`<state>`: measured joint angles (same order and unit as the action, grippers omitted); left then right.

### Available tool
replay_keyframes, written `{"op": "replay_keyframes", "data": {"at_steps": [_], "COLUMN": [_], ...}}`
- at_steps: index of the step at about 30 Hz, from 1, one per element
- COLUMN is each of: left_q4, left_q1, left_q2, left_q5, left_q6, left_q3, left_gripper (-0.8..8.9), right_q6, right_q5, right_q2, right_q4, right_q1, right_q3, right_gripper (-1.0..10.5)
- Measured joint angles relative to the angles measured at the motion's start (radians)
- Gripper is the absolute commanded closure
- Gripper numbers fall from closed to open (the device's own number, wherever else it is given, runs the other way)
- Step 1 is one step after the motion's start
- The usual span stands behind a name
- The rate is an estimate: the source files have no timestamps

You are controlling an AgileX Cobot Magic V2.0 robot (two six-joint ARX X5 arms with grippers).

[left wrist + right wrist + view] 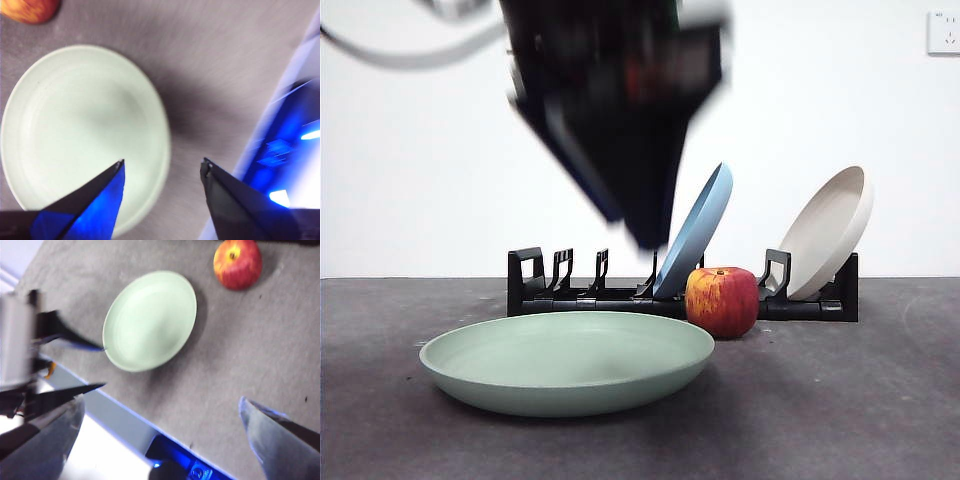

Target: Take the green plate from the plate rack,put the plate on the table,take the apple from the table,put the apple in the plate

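1. Front view. The green plate [567, 361] lies flat on the table [880, 420], lower centre-left of the frame, rim up, nothing in it. The apple [722, 302] stands on the table just right of the plate's far rim, directly in front of the plate rack [620, 295]. The rack runs across mid-frame behind both. A blue plate [698, 230] leans in a slot near the rack's middle; a beige plate [830, 232] leans at its right end. The left-hand slots stand bare. A large, dark, blurred arm hangs from the top centre, its tip [645, 235] above the green plate's far edge and in front of the blue plate. Its jaws cannot be read here.

2. Left wrist view. The left gripper [162, 167] has its two jaws spread well apart, nothing between them. One jaw tip sits over the plate's [82, 125] inner surface, the other over bare table [225, 70] beside the rim. The apple [30, 9] is cut off at the upper left corner, apart from the plate. Picture blurred.

3. Right wrist view. The right gripper [170, 415] is also spread wide and holds nothing, high over the table [250, 355]. The green plate [150, 320] lies upper centre, the apple [237, 263] at the upper right, near it but not touching. The left gripper [100, 365] shows at the left edge, blurred, one finger tip at the plate's rim.
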<state>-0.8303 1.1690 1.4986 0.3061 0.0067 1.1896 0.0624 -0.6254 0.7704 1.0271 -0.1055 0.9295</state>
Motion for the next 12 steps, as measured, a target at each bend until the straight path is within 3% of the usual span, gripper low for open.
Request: {"op": "replay_keyframes", "data": {"at_steps": [7, 12], "left_q4": [-0.078, -0.077], "left_q1": [0.000, 0.000], "left_q2": [-0.218, -0.383], "left_q5": [-0.051, -0.051], "left_q6": [-0.053, -0.067], "left_q3": [0.091, 0.129], "left_gripper": [5.62, 5.62], "right_q6": [-0.069, -0.118], "right_q5": [0.016, 0.141], "right_q2": [0.103, 0.224], "right_q4": [-0.205, -0.376], "right_q1": [-0.039, -0.137], "right_q3": [0.000, 0.000], "right_gripper": [3.2, 3.1]}}
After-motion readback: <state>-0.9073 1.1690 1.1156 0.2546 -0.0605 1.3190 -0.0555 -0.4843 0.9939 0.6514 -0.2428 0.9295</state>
